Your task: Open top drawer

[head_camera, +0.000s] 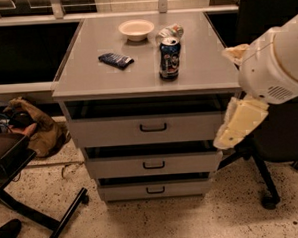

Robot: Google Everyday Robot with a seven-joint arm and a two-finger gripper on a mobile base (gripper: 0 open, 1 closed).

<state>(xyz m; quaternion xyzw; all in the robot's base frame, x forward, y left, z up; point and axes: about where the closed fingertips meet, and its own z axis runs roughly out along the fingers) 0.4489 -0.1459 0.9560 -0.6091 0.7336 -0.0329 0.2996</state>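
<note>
The top drawer (114, 131) is the tallest, widest light-grey front of three, just under the grey cabinet top (87, 79), with a small dark bar handle (153, 127) at its centre. It looks shut, with a dark gap above it. My white arm (274, 67) comes in from the right. My cream-coloured gripper (231, 135) hangs beside the cabinet's right edge, level with the top drawer and well to the right of the handle. It touches nothing.
On the cabinet top stand a blue can (169, 58), a white bowl (136, 29), a crumpled wrapper (170, 30) and a dark packet (115, 59). A black office chair (275, 139) stands behind my arm. A brown bag (37, 129) and a black stand leg (59, 221) lie at left.
</note>
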